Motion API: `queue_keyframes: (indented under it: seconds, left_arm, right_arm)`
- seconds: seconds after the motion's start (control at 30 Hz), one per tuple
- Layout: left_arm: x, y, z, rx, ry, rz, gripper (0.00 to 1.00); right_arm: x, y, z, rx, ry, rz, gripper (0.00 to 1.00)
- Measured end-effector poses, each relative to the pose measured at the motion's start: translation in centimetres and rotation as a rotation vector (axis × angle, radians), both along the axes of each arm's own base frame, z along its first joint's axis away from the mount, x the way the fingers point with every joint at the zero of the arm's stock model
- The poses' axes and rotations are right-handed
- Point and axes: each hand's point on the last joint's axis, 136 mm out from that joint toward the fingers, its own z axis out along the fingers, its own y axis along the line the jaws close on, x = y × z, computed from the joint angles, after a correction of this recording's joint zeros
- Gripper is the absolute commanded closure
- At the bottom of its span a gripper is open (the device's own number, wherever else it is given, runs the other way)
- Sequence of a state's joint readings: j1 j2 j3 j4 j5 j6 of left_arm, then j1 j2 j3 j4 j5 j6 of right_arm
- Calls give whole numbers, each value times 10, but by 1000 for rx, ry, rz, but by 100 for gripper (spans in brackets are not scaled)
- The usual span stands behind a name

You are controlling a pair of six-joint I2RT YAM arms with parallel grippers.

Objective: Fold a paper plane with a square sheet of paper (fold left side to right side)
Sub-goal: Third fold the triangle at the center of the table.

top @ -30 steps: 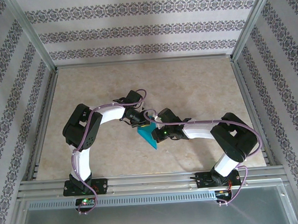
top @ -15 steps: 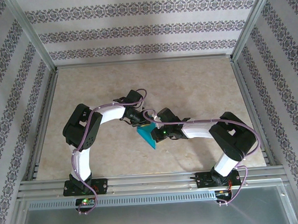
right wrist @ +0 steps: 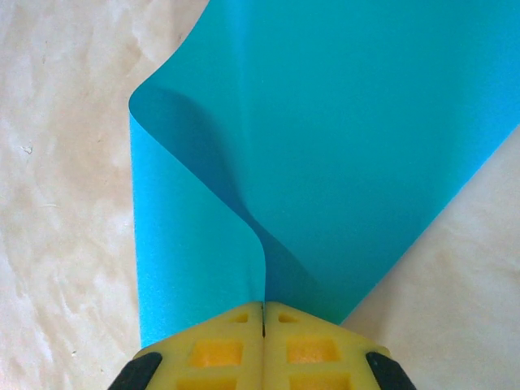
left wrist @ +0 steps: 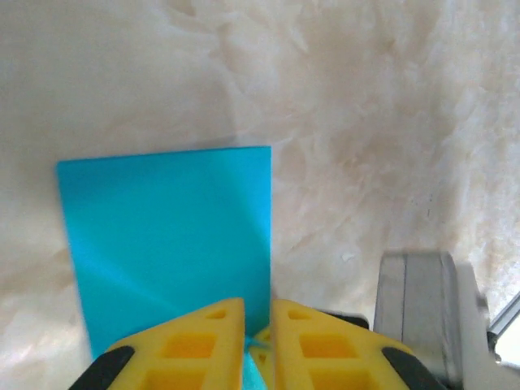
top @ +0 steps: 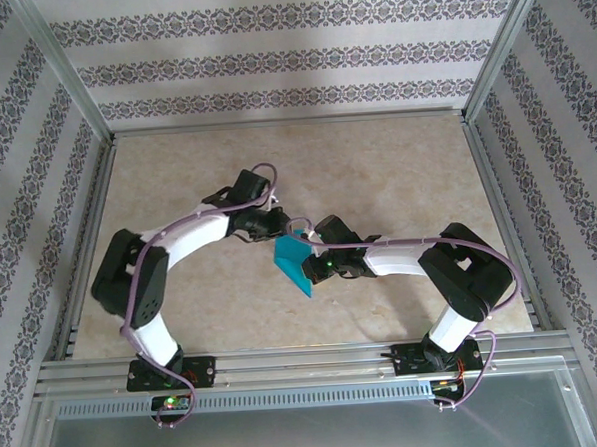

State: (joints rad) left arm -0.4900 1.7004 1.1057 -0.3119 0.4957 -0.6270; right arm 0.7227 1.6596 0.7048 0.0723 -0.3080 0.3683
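Teal paper (right wrist: 341, 138) curl at right hand (right wrist: 263, 325)

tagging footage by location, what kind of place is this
Probably a lab robot test cell, not a home: a stone-look table fenced by an aluminium frame, patterned backdrop panels around it, and two arms bolted at the near edge handling blue paper.

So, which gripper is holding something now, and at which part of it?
The right gripper is shut on the edge of the square sheet of paper, which curls up. The left gripper is not holding it.
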Motion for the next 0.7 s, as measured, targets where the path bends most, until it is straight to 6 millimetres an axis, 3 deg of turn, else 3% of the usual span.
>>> queue_keyframes:
  seconds: [0.13,0.3,0.57,0.7]
  left_arm:
    - [-18,17,-3,-24,-4,33,97]
    - [-42,18,-24,-62,48,31,98]
    - [-58,-10,-25,-118,47,-25,99]
    - [-61,-18,-38,-113,73,-34,99]
  right_arm:
    - [0,0,0,0,0,0,100]
    - [0,0,0,0,0,2,100]
    - [0,0,0,0,0,1,100]
    - [0,0,0,0,0,1,100]
